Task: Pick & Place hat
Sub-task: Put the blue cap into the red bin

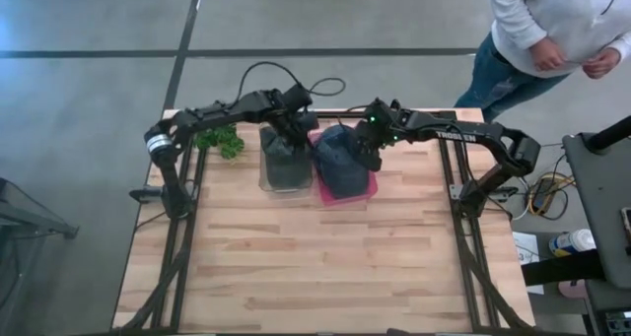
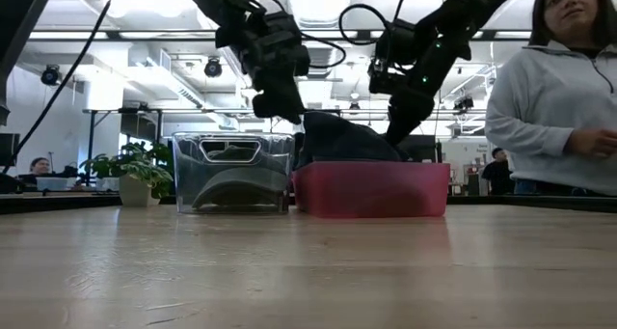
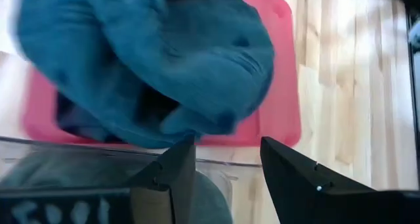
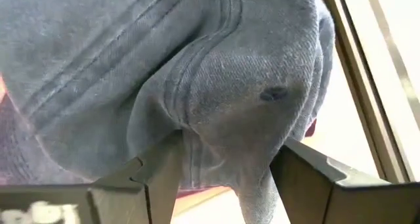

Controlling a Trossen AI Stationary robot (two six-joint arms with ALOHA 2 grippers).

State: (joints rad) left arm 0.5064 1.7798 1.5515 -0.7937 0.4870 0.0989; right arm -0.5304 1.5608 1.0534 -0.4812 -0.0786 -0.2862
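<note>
Denim-blue, a cap [image 1: 341, 162] lies heaped in a pink tray [image 1: 367, 190] at the far side of the butcher-block table [image 1: 325, 267], its brim hard to make out among the folds. The right gripper [image 1: 370, 157] hangs over the cap's right edge; in the right wrist view its two fingers [image 4: 157, 178] straddle a bunched fold of the fabric [image 4: 210, 86], pressing against it on both sides, though the fingertips are cut off and a firm grasp cannot be confirmed. The left gripper [image 1: 288, 139] hovers, released, above a clear plastic bin [image 1: 284, 173] standing just beside the tray (a second dark hat [image 2: 231, 186] sits inside, blurred by the wall). A potted plant [image 1: 221, 139] rests near the table's far left corner. A person [image 1: 557, 31] in a pale sweatshirt stands beyond the table, partly cropped.
</note>
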